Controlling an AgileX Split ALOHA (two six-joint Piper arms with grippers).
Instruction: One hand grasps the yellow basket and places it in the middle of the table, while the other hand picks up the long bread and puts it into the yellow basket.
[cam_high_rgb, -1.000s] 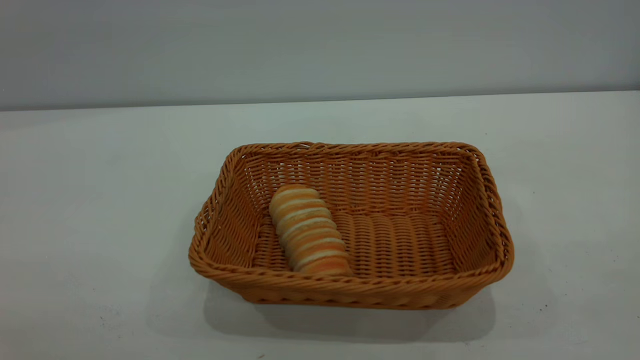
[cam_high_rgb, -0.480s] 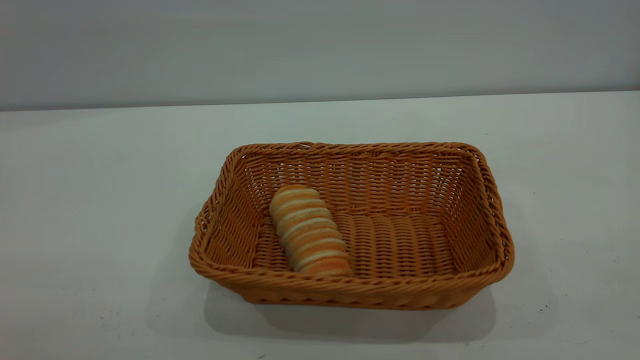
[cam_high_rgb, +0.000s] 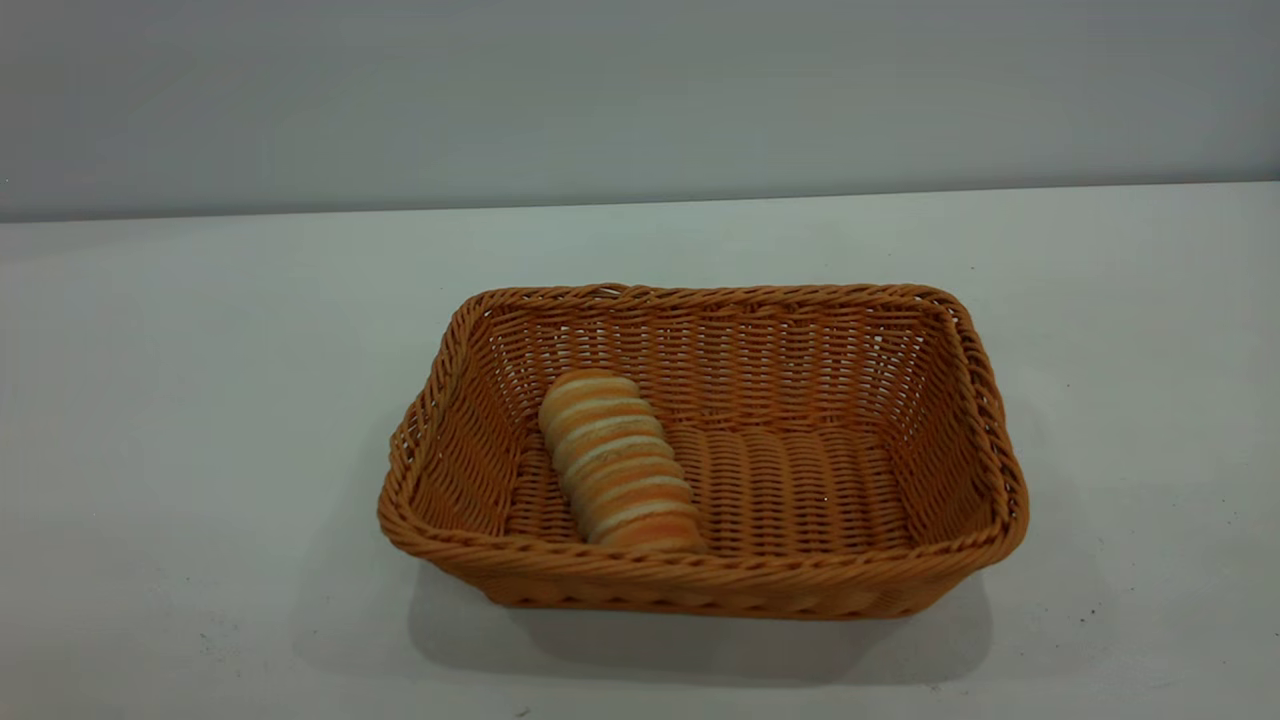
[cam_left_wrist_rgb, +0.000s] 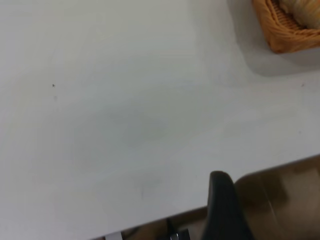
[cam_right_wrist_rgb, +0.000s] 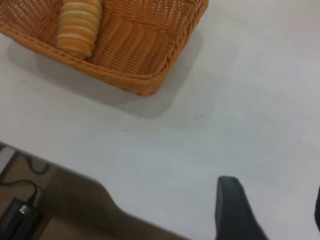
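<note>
While the table (cam_high_rgb: 180, 420) spreads wide and white around everything else, we find the basket (cam_high_rgb: 700, 585) resting near its middle, long side toward the exterior camera, nothing touching it. Inside it lies the bread (cam_high_rgb: 618, 462), flat on the woven floor toward the basket's left end, running from the back wall to the front rim — one end close against that front rim.

Neither arm shows in the exterior view. From the left wrist we see one dark finger of the left gripper (cam_left_wrist_rgb: 225, 210) out past the table's edge, with a basket corner far off; from the right wrist, the right gripper (cam_right_wrist_rgb: 270, 212) hangs near the table's edge with a clear gap between its two dark fingers, so we read it as spread and empty. The left gripper is spread, though only one finger is in view.

We judge both steps done: basket centred, bread in it. What remains, as we see it, is only for the arms to park clear.
</note>
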